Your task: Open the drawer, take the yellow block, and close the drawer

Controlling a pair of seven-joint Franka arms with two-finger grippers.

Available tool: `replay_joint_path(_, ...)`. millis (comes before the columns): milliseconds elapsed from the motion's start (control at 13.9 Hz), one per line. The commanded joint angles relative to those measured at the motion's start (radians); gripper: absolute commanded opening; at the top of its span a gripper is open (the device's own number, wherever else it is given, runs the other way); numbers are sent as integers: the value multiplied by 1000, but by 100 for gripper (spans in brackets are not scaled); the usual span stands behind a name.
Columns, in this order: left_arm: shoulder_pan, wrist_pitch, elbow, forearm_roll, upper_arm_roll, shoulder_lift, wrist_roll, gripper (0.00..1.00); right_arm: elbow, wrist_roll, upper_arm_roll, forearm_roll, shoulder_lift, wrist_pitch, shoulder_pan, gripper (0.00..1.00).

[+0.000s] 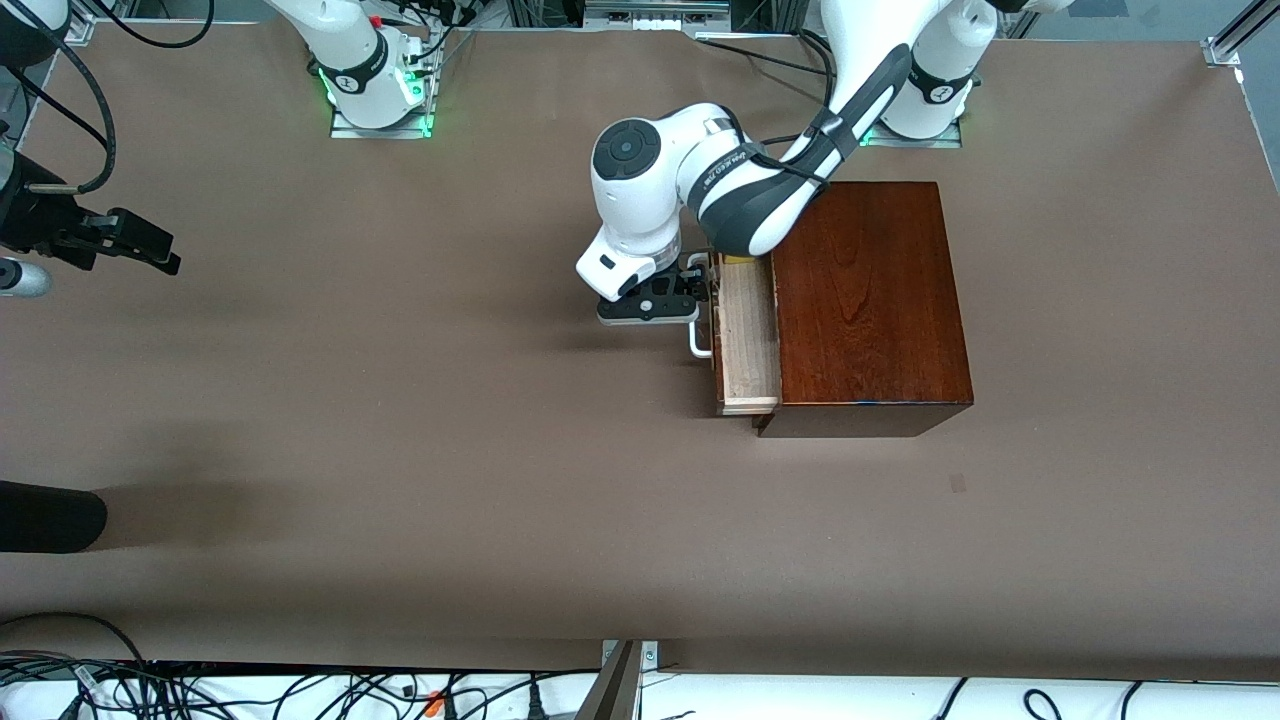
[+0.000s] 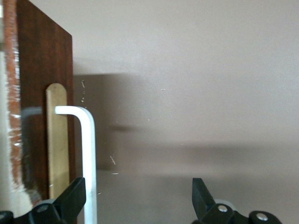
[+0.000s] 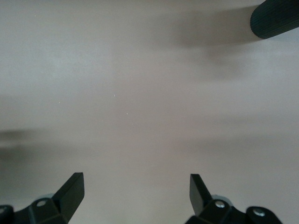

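Two end effectors, both spread wide, neither holding anything.

Left end effector (image 2: 138, 186) down low in front of the drawer (image 1: 748, 340), fingers on either side of the white handle (image 2: 88, 154). Handle just inside one finger, with lots of room to the other finger. Not pinched shut on it. Probably placed this way so the bar can be hooked and tugged, or pushed back, without a tight squeeze.

Drawer already partway out of the wooden box (image 1: 870, 300), pale wood showing inside. Open enough to see in, likely so the block can be reached from above.

Yellow block (image 1: 738, 258) inside the drawer, close beside the left end effector, tucked in the corner farthest from the front camera. Mostly hidden under the left arm, only a small yellow bit peeking out. Not yet picked up.

Right end effector (image 3: 135, 186) well apart from the box, hanging over bare tabletop (image 1: 400, 450) at the right arm's end. Waiting, likely kept out of the way so the left arm has room.

Next, by my guess: lift off the handle, move over the yellow block, pinch it, then close the drawer.
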Motion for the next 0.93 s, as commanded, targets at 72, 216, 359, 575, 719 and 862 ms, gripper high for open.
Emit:
replay_joint_path(72, 2, -188, 59, -38, 7, -81, 20, 100, 11, -9, 8, 5, 3, -9, -8, 100)
replay_joint_path(216, 12, -331, 143, -57, 5, -111, 49, 100, 14, -3, 8, 5, 3, -8, -8, 100)
replay_joint_path(359, 44, -460, 234, -119, 8, -144, 112, 100, 20, 6, 20, 6, 1, -9, -2, 100)
replay_joint_path(575, 139, -589, 295, -154, 7, -209, 158, 100, 26, 19, 63, 16, -11, -14, 9, 100)
replay_joint_path(719, 221, -643, 296, -177, 7, -250, 285, 100, 40, 148, 145, 14, -17, -57, 9, 100)
replay_joint_path(862, 314, -706, 296, -183, 7, -272, 417, 100, 60, 323, 234, 17, -17, -71, 9, 100)
